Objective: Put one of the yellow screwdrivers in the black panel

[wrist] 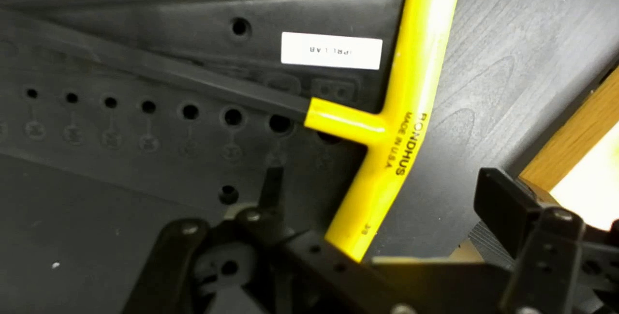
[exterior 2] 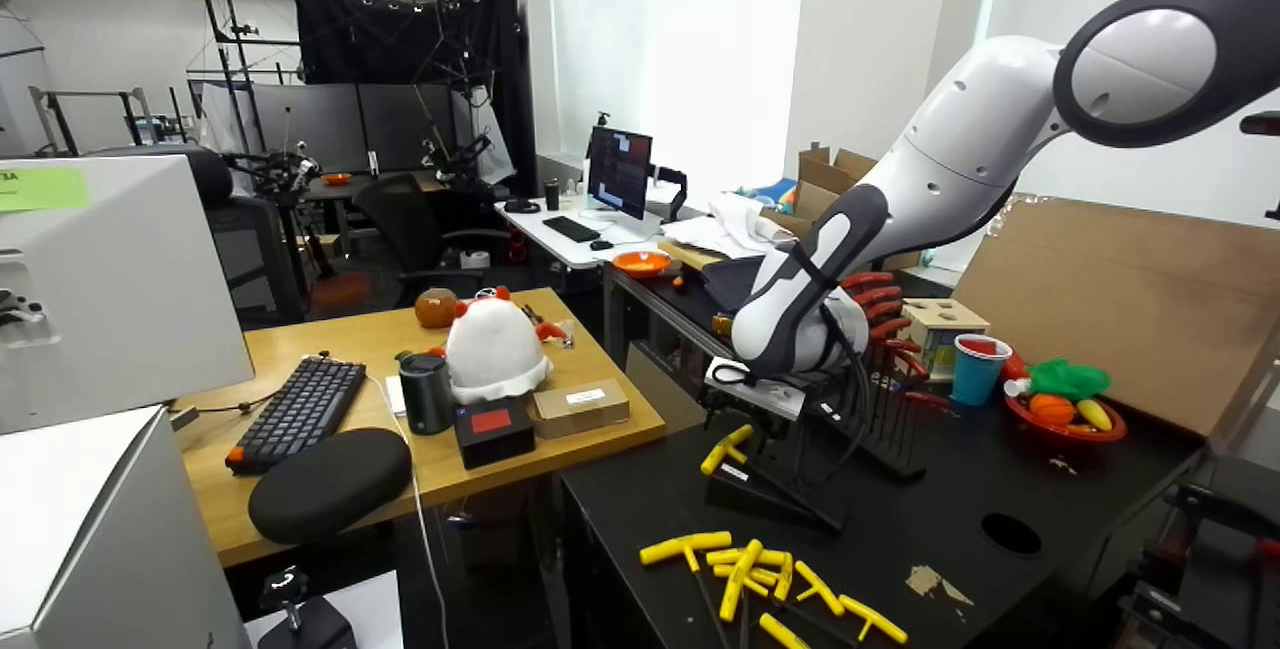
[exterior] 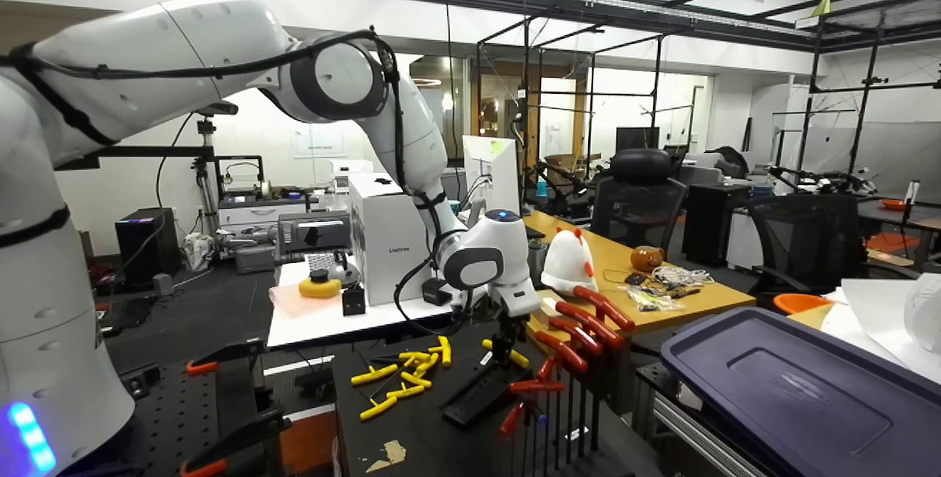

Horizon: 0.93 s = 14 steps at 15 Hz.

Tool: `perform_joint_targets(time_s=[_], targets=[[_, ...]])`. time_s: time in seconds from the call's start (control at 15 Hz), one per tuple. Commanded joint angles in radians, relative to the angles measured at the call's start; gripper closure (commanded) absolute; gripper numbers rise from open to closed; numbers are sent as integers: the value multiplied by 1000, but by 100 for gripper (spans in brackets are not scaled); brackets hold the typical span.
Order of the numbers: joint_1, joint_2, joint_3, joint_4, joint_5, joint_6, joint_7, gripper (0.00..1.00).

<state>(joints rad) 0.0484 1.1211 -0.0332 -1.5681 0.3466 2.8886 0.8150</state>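
My tool [wrist: 381, 183] stands wide above the table [exterior 2: 880, 529] | yellow screwdriver [wrist: 387, 132] lies along black panel [wrist: 169, 169] | other yellow screwdrivers [exterior 2: 741, 581] clustered nearby

You have two black panels [wrist: 208, 154]. You have one yellow screwdriver [wrist: 411, 96] lying across one panel and at least seven more, heaped together; overlap bars an exact figure. You count at least six red-handled tools [exterior: 588, 324] on the other panel, likewise overlapping, and eight row holes [wrist: 190, 112] in the wrist view. You also have one plush toy [exterior: 567, 264], one large dark lid [exterior: 809, 403] and at least two office chairs [exterior: 805, 249].
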Motion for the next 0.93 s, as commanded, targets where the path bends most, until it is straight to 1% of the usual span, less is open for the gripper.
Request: perform_joint_targets(time_s=[0.0, 0.27, 0.33, 0.4, 0.47, 0.67, 0.8, 0.87], targets=[[17, 19, -19, 26, 24, 17, 28, 0], [20, 24, -21, 27, 23, 23, 41, 0], [21, 25, -21, 27, 23, 26, 40, 25], [20, 27, -20, 28, 23, 28, 39, 26], [20, 28, -19, 28, 23, 31, 38, 32], [19, 29, -21, 29, 23, 30, 38, 57], [18, 29, -22, 29, 24, 30, 38, 70], [18, 28, -22, 30, 24, 31, 38, 79]])
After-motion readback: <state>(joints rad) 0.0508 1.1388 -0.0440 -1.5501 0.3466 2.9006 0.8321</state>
